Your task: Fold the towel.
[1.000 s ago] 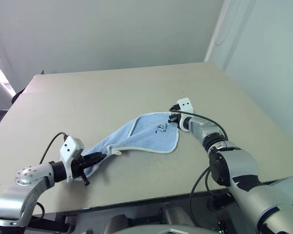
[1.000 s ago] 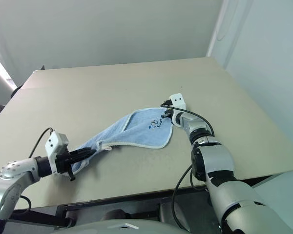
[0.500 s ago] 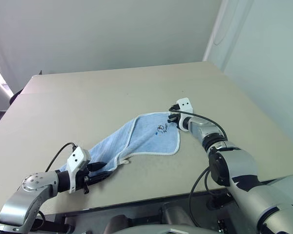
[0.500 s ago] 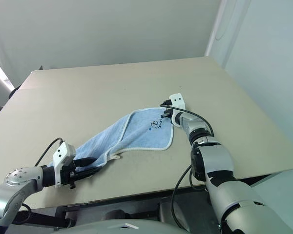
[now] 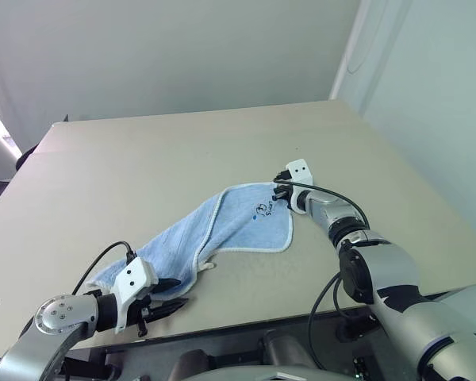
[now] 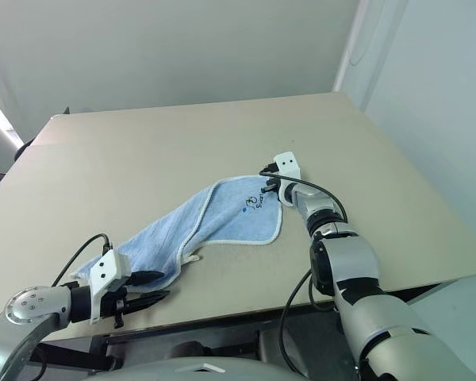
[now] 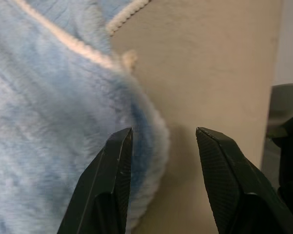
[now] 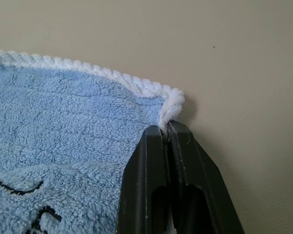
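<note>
Nearest the robot, the left gripper sits low over the front edge of the table, its two black fingers spread apart with a clear gap between them. In the left wrist view, one finger lies beside the rounded, folded edge of the towel and the other stands over bare tabletop; nothing is pinched between them, and whether the near finger touches the cloth cannot be told. A black cable loops from the wrist of this arm.

The towel is a light blue terry cloth with white stitched edging. It lies on the table as a long, rumpled band running from the near left corner, just beside the left gripper, diagonally away to the right. Its near end is bunched and partly doubled over; a small white loop sticks out from the edging about midway along the front side.

Farther off, the right gripper has its jaws pressed together on the towel's far right corner, clamping the white edging right at the tip. A small dark printed logo sits on the flat part of the cloth near that corner; its curly lettering is too small to read.
</note>
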You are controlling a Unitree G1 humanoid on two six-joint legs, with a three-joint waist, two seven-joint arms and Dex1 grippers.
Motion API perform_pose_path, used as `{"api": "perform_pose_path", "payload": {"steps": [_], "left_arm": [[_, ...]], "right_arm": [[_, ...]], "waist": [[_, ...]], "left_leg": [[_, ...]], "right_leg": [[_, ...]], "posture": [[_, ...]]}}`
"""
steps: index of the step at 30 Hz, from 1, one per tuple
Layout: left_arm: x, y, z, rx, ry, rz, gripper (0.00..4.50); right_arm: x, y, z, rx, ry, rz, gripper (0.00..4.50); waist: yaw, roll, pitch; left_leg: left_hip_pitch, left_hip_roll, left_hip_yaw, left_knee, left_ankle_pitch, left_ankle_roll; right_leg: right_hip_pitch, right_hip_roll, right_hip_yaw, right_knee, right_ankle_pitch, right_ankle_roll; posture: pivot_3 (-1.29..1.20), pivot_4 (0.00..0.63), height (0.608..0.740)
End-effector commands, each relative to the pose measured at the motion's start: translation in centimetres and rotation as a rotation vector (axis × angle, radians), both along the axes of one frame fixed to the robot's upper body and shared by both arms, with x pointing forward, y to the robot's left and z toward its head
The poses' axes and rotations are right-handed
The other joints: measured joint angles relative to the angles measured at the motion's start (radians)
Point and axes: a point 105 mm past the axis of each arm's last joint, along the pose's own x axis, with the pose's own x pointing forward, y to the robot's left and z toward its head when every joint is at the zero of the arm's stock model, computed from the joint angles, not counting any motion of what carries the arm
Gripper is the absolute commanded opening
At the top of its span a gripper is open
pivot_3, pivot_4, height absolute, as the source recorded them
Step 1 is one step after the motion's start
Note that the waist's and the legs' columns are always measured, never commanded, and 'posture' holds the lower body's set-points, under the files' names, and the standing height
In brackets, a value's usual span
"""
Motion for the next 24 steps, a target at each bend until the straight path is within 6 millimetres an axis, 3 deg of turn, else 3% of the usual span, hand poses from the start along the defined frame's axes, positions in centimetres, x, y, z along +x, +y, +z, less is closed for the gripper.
{"api": "perform_pose_path", "payload": {"steps": [1, 8, 16, 22, 24], "left_arm": [[0.2, -0.7, 0.3, 0.009, -0.035, -0.019, 2.17], [0.8, -0.5, -1.7, 0.091, -0.041, -0.022, 2.17], [2.2, -0.4, -1.8, 0.056, -0.049, 0.025, 2.17], [1.9, 0.0, -1.4, 0.02, -0.014, 0.01, 0.11], [1.8, 0.2, -1.2, 0.013, -0.005, 0.008, 0.02]], "right_arm": [[0.5, 0.4, 1.3, 0.0, -0.05, 0.03, 0.0], [0.5, 0.5, 1.3, 0.005, -0.048, 0.029, 0.0], [0.5, 0.5, 1.4, 0.005, -0.051, 0.026, 0.0], [0.6, 0.5, 1.4, 0.009, -0.051, 0.021, 0.0], [0.6, 0.5, 1.5, 0.013, -0.052, 0.018, 0.0]], "waist": [[0.0, 0.0, 0.0], [0.0, 0.0, 0.0], [0.0, 0.001, 0.0], [0.0, 0.001, 0.0], [0.0, 0.001, 0.0]], "left_leg": [[0.0, 0.0, 0.0, 0.0, 0.0, 0.0], [0.0, 0.0, 0.0, 0.0, 0.0, 0.0], [0.0, 0.0, 0.0, 0.0, 0.0, 0.0], [0.0, 0.0, 0.0, 0.0, 0.0, 0.0], [0.0, 0.0, 0.0, 0.0, 0.0, 0.0]], "right_leg": [[0.0, 0.0, 0.0, 0.0, 0.0, 0.0], [0.0, 0.001, 0.0, 0.0, 0.0, 0.0], [0.0, 0.0, 0.0, 0.001, 0.0, 0.0], [0.0, 0.001, 0.0, 0.0, 0.0, 0.0], [0.0, 0.0, 0.0, 0.0, 0.0, 0.0]], "posture": [[0.0, 0.0, 0.74], [0.0, 0.0, 0.74], [0.0, 0.0, 0.74], [0.0, 0.0, 0.74], [0.0, 0.0, 0.74]]}}
